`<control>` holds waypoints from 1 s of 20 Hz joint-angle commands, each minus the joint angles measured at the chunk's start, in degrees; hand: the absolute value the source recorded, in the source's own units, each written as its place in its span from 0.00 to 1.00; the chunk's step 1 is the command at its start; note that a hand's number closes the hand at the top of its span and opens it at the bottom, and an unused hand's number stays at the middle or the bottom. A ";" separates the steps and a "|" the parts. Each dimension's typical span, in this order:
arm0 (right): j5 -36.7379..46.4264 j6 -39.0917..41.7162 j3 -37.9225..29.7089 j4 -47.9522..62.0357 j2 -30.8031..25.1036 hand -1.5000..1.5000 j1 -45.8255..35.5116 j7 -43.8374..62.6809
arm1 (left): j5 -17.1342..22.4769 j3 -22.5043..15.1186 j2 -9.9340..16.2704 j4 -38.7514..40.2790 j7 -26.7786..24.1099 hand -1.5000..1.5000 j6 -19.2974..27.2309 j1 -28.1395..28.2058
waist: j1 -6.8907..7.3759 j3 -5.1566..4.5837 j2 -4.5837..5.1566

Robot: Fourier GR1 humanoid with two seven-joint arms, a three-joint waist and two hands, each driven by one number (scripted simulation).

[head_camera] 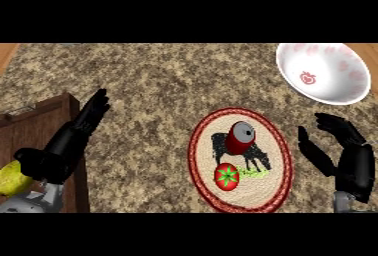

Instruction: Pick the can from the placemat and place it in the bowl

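Fingers spread wide on right hand (347, 155), holding nothing; can (240, 137) on placemat (277, 150) just left of it, bowl (328, 75) beyond. Left hand (85, 122) open, straight.

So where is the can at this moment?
In the head view the can stands on the placemat, upper middle, just above the tomato and left of the right hand.

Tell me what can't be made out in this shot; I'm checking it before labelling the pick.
- Bowl: head view, its upper rim is cut off by the top edge.
- Yellow object: mostly hidden behind the left hand and forearm and cut by the left edge; its identity is unclear.
- Wooden board: runs off the left edge.
- Can: its label is too small to read.
- Placemat: its picture is partly covered by the can and tomato.
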 commanded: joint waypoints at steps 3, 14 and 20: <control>22.47 -15.08 9.32 0.13 4.75 0.00 0.13 14.58 | 0.43 -5.06 -4.85 2.01 -2.76 0.50 -2.73 -0.83 | 3.22 -0.01 0.01; 29.81 23.87 14.33 1.35 -6.28 0.00 -10.44 53.95 | -0.91 -6.65 -6.84 4.03 -2.85 0.50 -2.82 -2.74 | 4.57 -0.20 -0.12; 17.77 41.22 14.07 -3.69 -2.08 0.00 -20.58 74.28 | -0.55 -5.70 -6.23 5.07 -4.46 0.50 -4.10 -2.50 | 4.72 0.03 -0.31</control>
